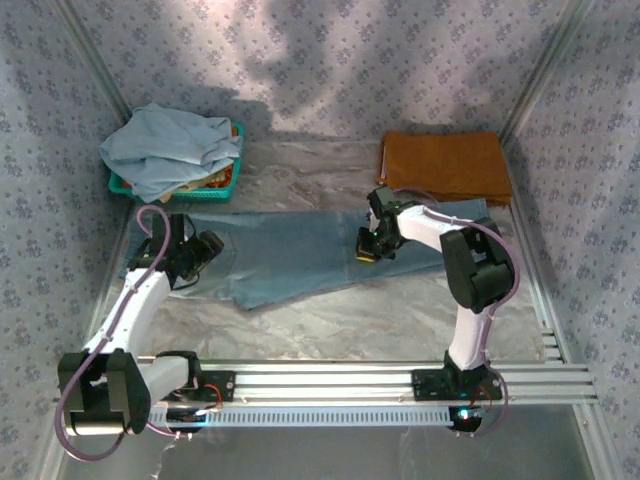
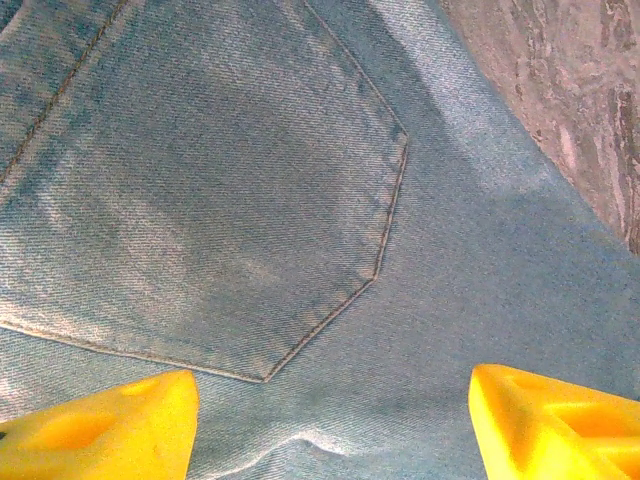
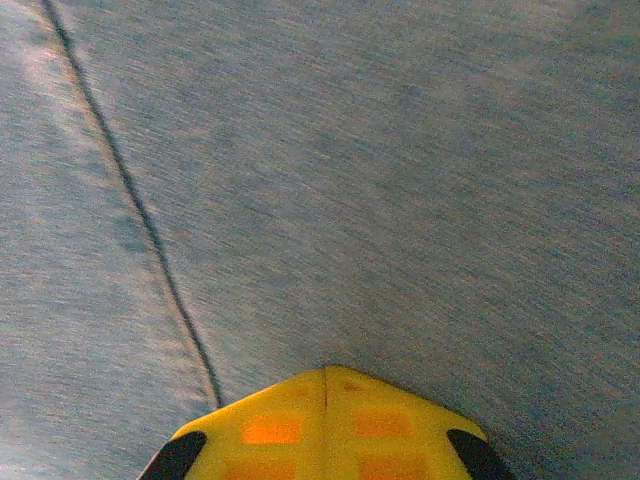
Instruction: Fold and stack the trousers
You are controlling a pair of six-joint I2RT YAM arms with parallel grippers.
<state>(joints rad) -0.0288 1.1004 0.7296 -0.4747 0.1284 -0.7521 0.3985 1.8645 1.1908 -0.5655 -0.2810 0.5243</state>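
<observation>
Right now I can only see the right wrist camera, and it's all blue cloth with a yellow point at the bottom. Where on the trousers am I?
Observer: From above, the right gripper is partway along the legs of the trousers, which lie stretched out sideways across the table.
Operator: What's my other arm doing?
Observer: The left gripper hangs over a back pocket at the left-hand end, its jaws wide open.
Operator: Is anything else near me?
Observer: Yes, a folded rust-orange cloth lies just beyond your gripper, in the far right corner.
</observation>
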